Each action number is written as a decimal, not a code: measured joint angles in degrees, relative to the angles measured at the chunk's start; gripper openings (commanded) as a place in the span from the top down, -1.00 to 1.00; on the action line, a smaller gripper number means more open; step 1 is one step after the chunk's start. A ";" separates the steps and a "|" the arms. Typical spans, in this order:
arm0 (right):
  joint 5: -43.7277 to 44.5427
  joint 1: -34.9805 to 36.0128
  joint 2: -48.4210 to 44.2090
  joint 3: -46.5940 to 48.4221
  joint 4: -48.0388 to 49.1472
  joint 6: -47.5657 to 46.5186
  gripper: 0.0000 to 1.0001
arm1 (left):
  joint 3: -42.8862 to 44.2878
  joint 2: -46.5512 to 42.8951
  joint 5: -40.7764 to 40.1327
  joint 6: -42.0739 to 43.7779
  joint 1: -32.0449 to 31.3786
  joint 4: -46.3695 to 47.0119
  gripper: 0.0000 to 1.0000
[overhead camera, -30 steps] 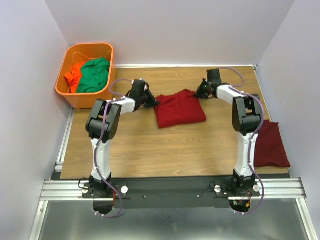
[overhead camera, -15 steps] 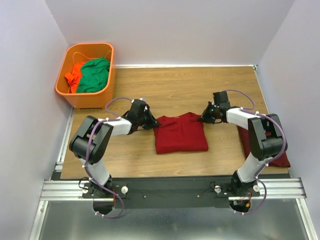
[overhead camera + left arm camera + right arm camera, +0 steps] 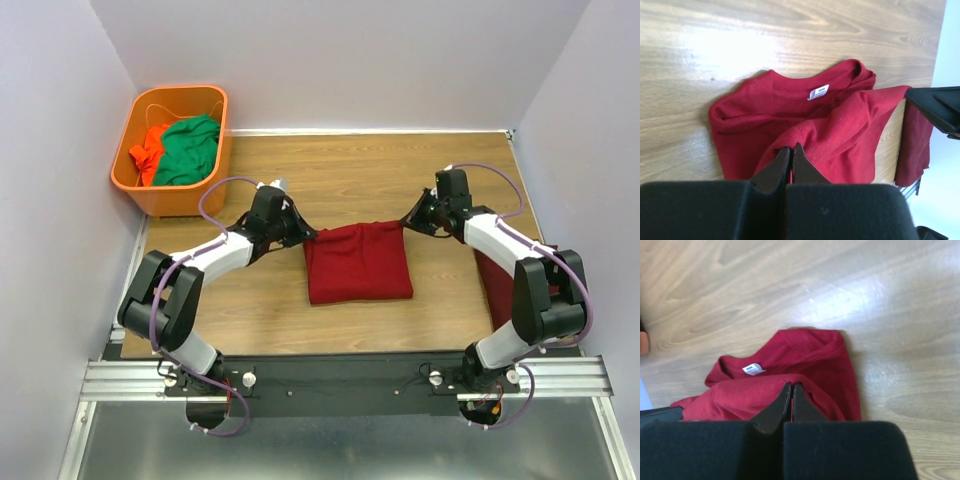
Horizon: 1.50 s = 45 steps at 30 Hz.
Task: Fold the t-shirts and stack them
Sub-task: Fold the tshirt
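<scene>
A maroon t-shirt lies half folded in the middle of the table. Its white neck label shows in the left wrist view and in the right wrist view. My left gripper is shut on the shirt's upper layer at its far left corner. My right gripper is shut on the same layer at the far right corner. Both hold that edge lifted above the lower layer. A second maroon t-shirt lies folded at the table's right edge, mostly hidden behind the right arm.
An orange basket at the back left holds a green garment and a bright orange garment. The wooden table ends at a black rail at the front. Pale grey walls stand on three sides.
Both grippers carried the shirt's edge from the far side toward the front, then back and up a little. The shirt now lies nearer the front, its top layer pulled over.
</scene>
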 measured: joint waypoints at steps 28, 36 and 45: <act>-0.09 -1.70 30.12 33.75 -2.93 -3.87 -0.24 | 19.54 19.04 4.17 5.75 12.46 2.60 -0.32; -0.17 -2.38 25.68 32.39 -2.47 -4.81 -0.24 | 20.65 14.43 3.58 7.58 12.59 2.89 0.56; -1.33 3.82 16.83 21.24 -0.92 -3.30 -0.04 | 19.67 14.97 2.45 7.78 4.94 2.21 1.00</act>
